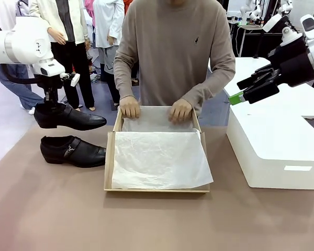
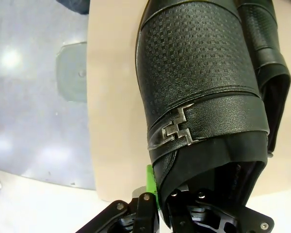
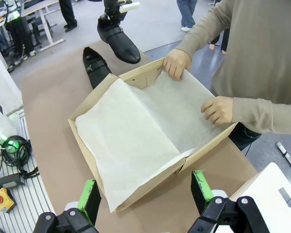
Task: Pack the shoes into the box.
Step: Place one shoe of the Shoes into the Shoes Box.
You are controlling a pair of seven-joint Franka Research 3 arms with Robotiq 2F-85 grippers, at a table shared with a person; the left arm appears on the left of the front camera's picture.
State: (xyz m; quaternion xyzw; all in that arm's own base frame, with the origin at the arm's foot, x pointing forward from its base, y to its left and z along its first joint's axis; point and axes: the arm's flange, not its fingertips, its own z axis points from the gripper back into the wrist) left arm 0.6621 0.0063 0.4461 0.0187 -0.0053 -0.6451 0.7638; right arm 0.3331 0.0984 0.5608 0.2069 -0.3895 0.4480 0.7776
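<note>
At the left of the front frame, my left gripper (image 1: 51, 103) is clamped nearly shut on the heel collar of one shoe (image 1: 73, 119). It carries the shoe in the air, toe pointing toward the middle of the frame. In the left wrist view one green pad sits against the outside of the collar below the buckle (image 2: 177, 128), and the other finger looks to be inside the opening.

The second shoe (image 1: 73, 151) lies on the table (image 1: 42, 209) directly underneath, just left of the box (image 1: 109, 157). The box sits open at centre frame, lined with white tissue paper (image 1: 159, 159).

I judge these shoes stiff in the sole and heel and not heavy. The polished uppers are probably slick, so I think the collar rim is the safest hold. The tissue is flimsy and could bunch under a sliding toe.

The person's hands (image 1: 130, 106) rest on the box's far rim. At the right stands a white block (image 1: 272, 151). In the upper right my right gripper (image 1: 240, 90) hangs over it with jaws spread wide and holding nothing.

Count: two shoes, one box, one white block, two hands.
</note>
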